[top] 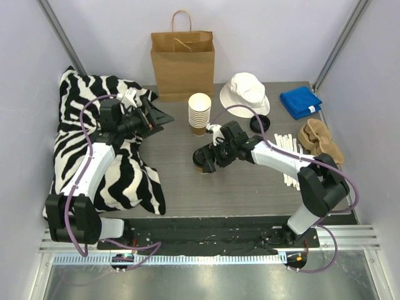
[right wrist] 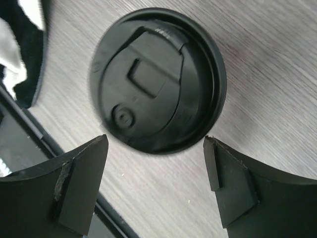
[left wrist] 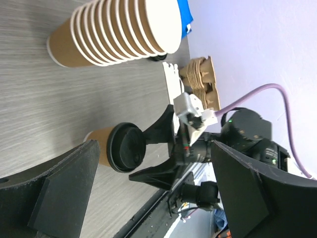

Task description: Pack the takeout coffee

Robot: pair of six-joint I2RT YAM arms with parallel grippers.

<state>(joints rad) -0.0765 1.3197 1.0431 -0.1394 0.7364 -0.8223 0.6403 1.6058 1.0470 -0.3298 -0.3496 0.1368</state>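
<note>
Right claw (right wrist: 154, 148): open; its jaws stand just short of the takeout coffee (right wrist: 157, 79), its lid ahead of their tips; nothing gripped
Right arm: stretched from the desk's (top: 250, 190) near right corner toward the middle; wrist tipped down over the cup
Left claw (left wrist: 153, 173): open and empty; held above the zebra cloth (top: 125, 178) at the desk's left side; aimed toward the middle
Takeout coffee: upright near the desk's middle, on the near side of the stack of cups (top: 199, 112) and apart from it; kraft-brown wall; round black lid seated on top, with a raised flap and a small round dimple
</note>
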